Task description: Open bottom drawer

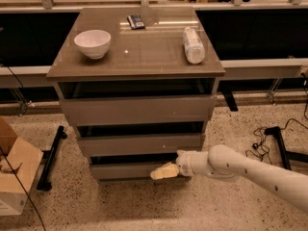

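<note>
We find the bottom drawer (120, 170) lowest of three fronts beneath the front edge of the table (139, 64), close to the floor. Its flat panel sits in line with the stack, and no tray body shows behind it; we judge it not yet drawn out. The gripper (163, 171) is in front of that panel, right of its middle and well left of the table's front-right corner, at the dark gap along the panel's upper edge. Its pale fingers (166, 170) read as one wedge, though they are wide open; whether they catch the panel's lip we cannot tell. The arm (231, 165) reaches in low from the right. The middle drawer (139, 144) and top drawer (137, 109) appear closed. On the table stand a bowl (93, 43) near the left edge and a bottle (193, 44) lying by the right edge. In our judgement the approach is still under way; securing purchase on the upper edge and the whole outward pull remain.
</note>
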Controlling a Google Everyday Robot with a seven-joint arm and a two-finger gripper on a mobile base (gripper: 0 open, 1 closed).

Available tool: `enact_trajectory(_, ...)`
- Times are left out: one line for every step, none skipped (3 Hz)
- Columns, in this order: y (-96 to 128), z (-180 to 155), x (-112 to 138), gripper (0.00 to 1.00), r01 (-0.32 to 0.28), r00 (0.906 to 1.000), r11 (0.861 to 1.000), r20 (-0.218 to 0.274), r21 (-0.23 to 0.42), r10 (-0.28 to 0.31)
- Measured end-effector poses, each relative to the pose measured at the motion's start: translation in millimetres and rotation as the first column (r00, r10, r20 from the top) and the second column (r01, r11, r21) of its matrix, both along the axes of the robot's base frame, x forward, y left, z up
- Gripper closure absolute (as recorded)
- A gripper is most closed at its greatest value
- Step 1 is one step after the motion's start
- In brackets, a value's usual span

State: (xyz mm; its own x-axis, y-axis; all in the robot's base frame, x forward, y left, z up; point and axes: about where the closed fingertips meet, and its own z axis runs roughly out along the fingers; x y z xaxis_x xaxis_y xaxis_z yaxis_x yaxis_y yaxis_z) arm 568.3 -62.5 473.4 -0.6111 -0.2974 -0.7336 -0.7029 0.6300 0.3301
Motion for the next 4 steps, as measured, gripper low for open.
enact_trajectory(1, -7, -1, 0.00, 0.002, 1.0000, 1.000, -0.009, 0.007, -0.002)
enact_trajectory(5, -30, 2, 0.00, 0.011, 0.9999, 1.000, -0.010, -0.021, -0.011)
enact_trajectory(9, -58, 9, 0.00, 0.015, 0.9998, 0.999, -0.010, -0.042, -0.015)
enact_trajectory(4, -96, 21, 0.00, 0.018, 0.9996, 0.995, -0.021, -0.100, -0.020)
